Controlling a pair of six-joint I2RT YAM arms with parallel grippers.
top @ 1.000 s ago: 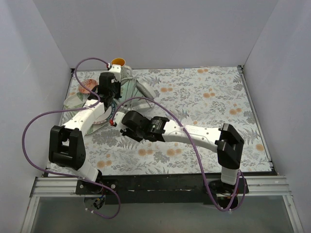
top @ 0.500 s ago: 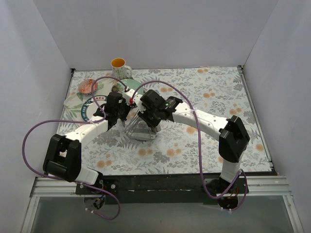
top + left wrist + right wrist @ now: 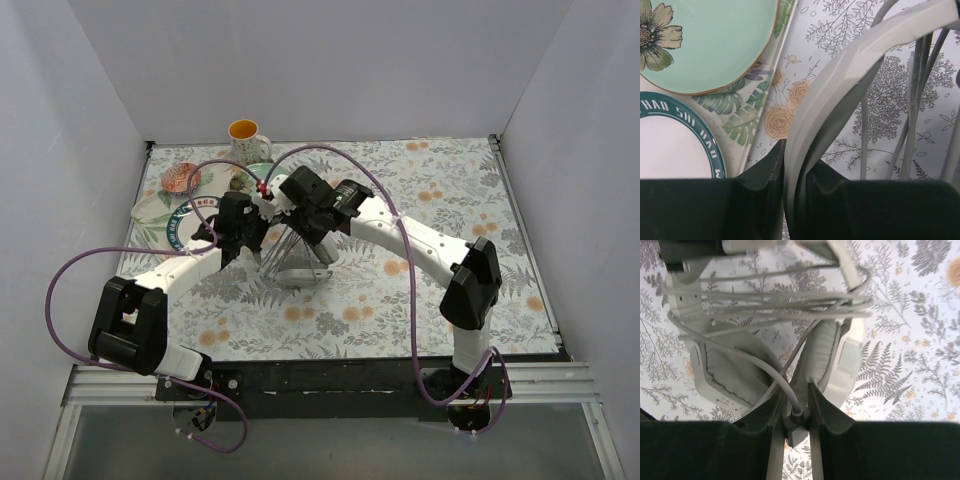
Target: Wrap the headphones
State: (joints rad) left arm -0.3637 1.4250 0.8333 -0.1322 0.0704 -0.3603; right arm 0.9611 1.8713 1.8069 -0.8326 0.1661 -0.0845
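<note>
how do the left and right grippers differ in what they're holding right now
The left gripper clamps the wide flat headband; the right gripper pinches the thin cord. The left is near a green plate; the right hangs over the earcups. Both are shut on parts of the headphones.

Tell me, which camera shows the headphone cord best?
Right wrist view: the cord loops several times by the earcups. Left wrist shows only a few strands beside the headband; the top view, faint thin lines.

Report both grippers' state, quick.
Left gripper: shut on the headband of the headphones.
Right gripper: shut on the cord.
</note>
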